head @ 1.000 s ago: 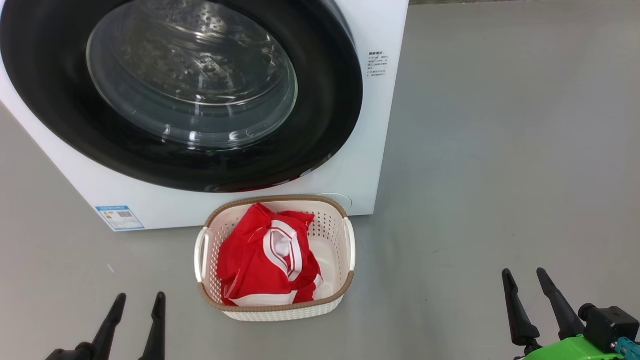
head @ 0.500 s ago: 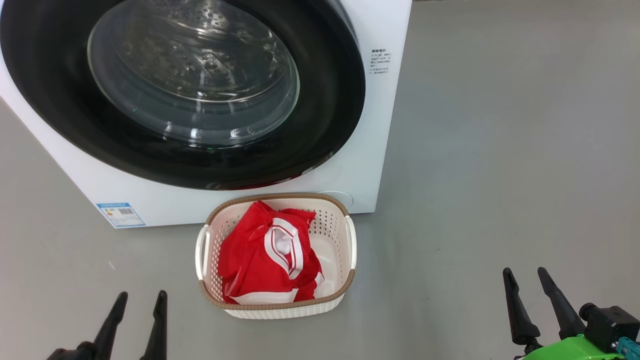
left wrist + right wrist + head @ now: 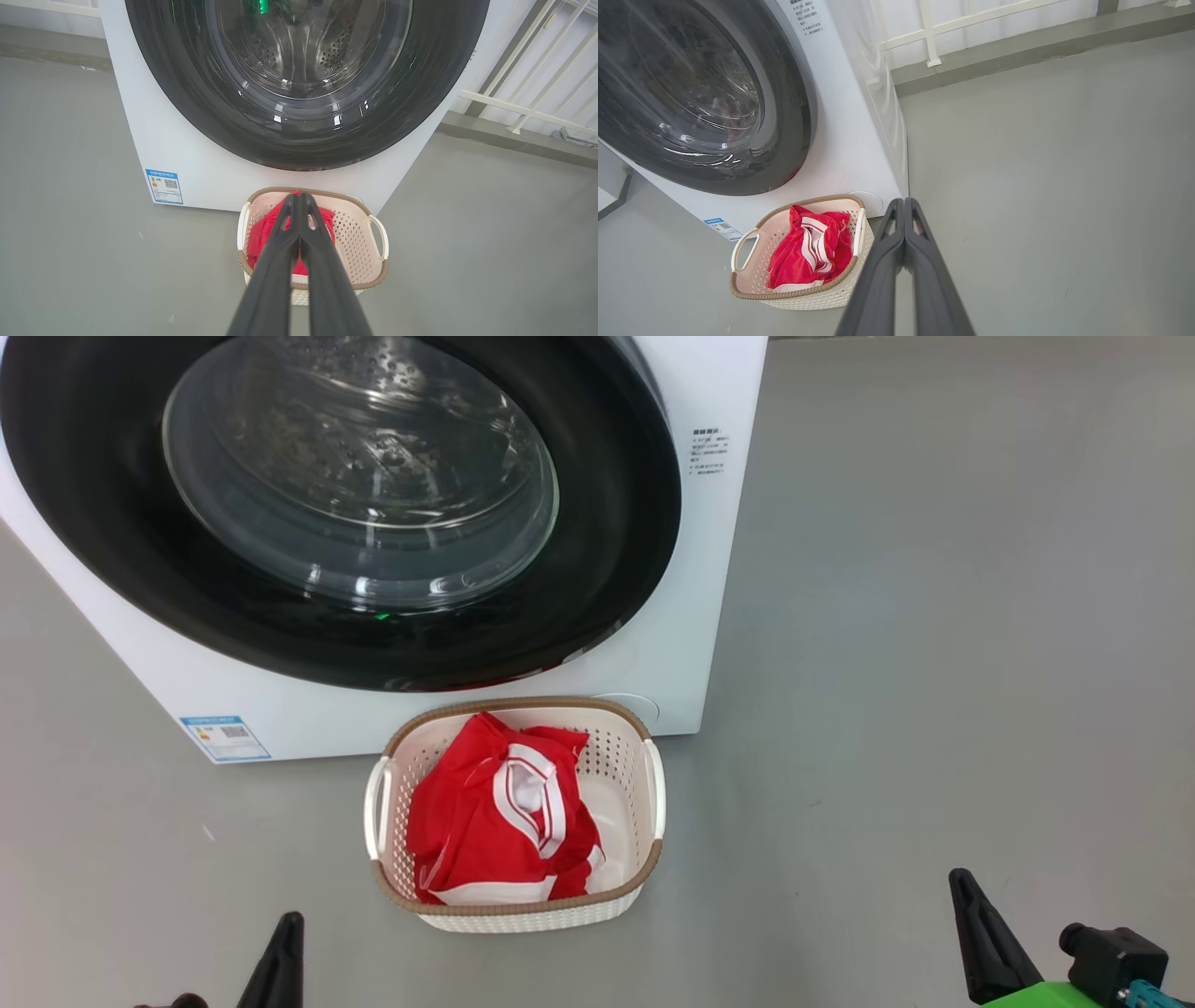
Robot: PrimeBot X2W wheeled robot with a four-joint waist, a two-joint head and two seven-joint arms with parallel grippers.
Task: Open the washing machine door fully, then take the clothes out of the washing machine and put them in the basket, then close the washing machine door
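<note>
Both tools are empty. The left gripper has its two dark fingers pressed flat together, same with the right gripper, and there's nothing between either pair. Going by the head view, the left one hangs on the robot's side of the basket and off to its left. The right one is well off to the basket's right. Neither touches it.

The clothes are inside the basket, a red bundle with white trim bands, heaped toward its left wall with bare basket bottom showing on the right. They look soft, light and floppy, so a pinch on a bunched fold or a trim band should lift the lot. A flat layer would probably just slide out.

Right behind the basket is the washing machine, its blue label to the basket's left. Above the basket, the washing machine door looks shut flush against the front. It's rigid and hinged, and that glossy black rim probably gives the fingers little grip, so the outer edge is the place to hook or push. No handle is visible. With the clothes binned and the door closed, the job looks basically done.
</note>
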